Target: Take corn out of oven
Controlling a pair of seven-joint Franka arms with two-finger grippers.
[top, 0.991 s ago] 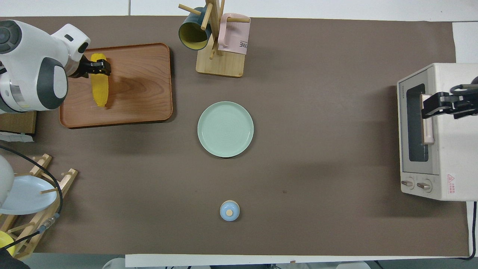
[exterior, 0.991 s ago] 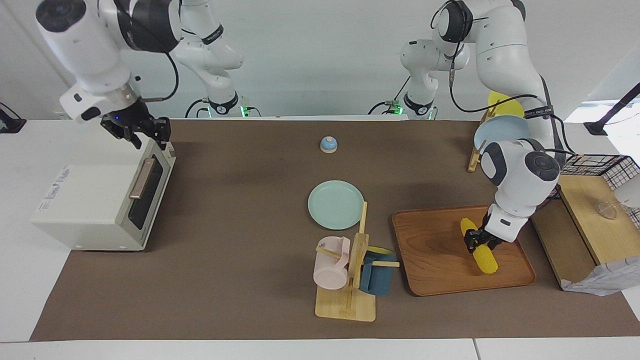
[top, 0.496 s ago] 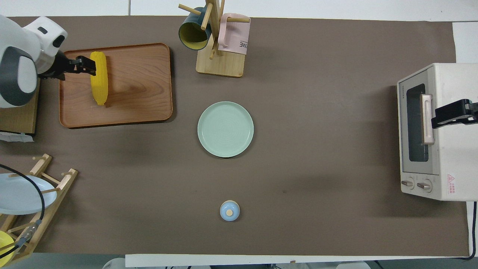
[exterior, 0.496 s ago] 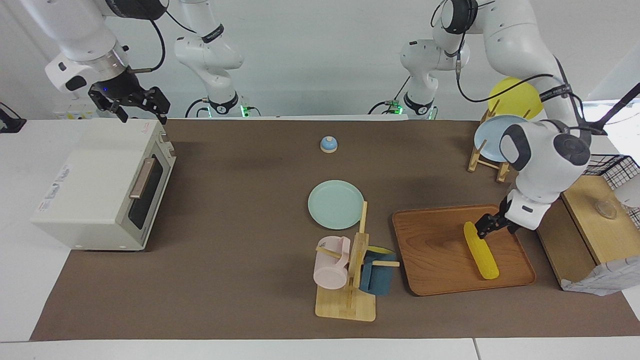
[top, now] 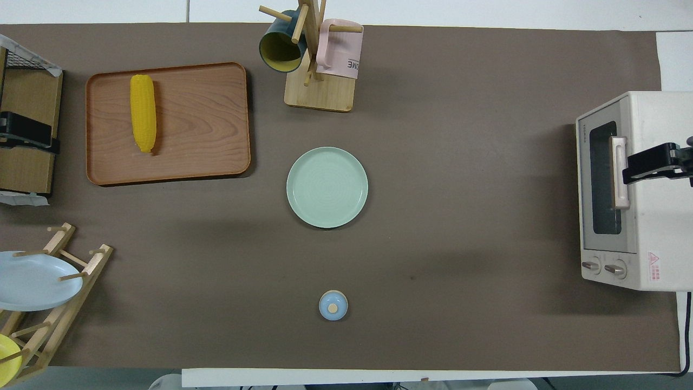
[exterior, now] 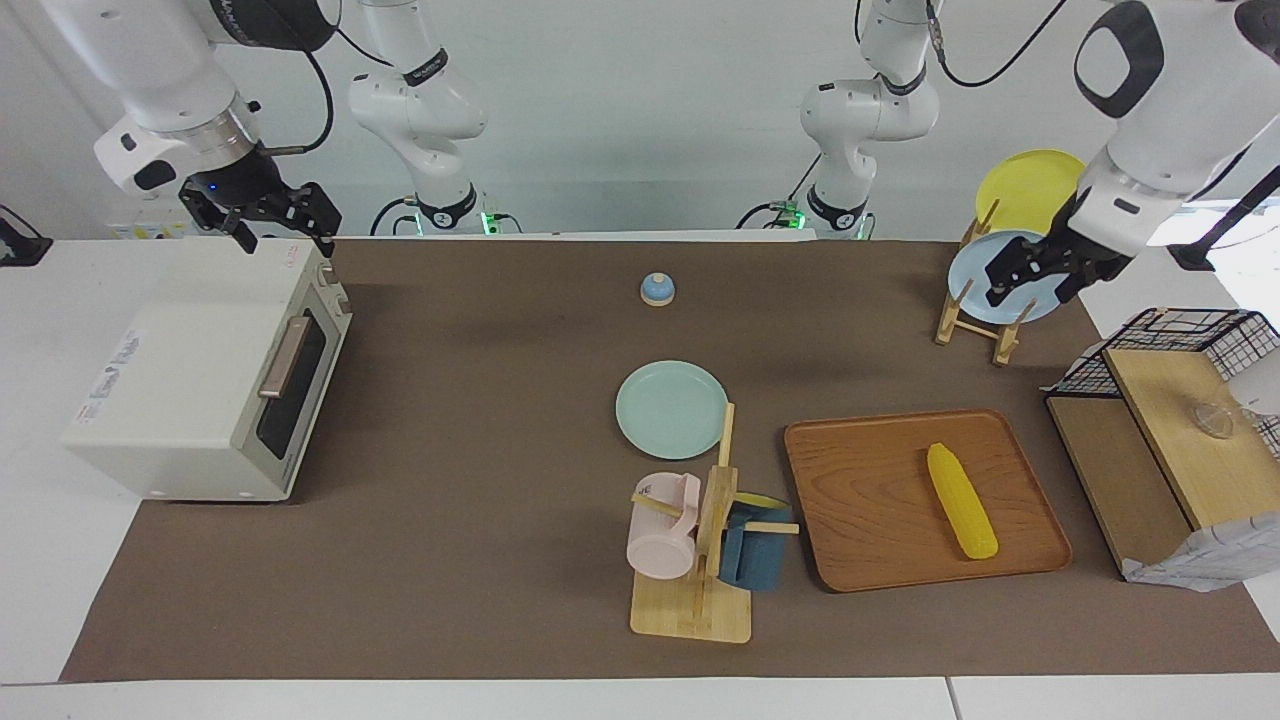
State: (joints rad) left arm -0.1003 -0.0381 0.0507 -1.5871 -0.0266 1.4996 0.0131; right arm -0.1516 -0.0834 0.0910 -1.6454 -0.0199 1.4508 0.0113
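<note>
The corn [exterior: 961, 501] lies on the tray [exterior: 860, 520], well apart from both grippers.

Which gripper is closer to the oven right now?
The right gripper, raised over the oven. The left gripper is up at the table's other end, over the wooden shelf beside the tray.

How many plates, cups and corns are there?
Plates: 3: pale green plate, blue plate, yellow plate
Cups: 2: pink cup, dark blue cup
Corn: 1: corn
Total: 6
</note>
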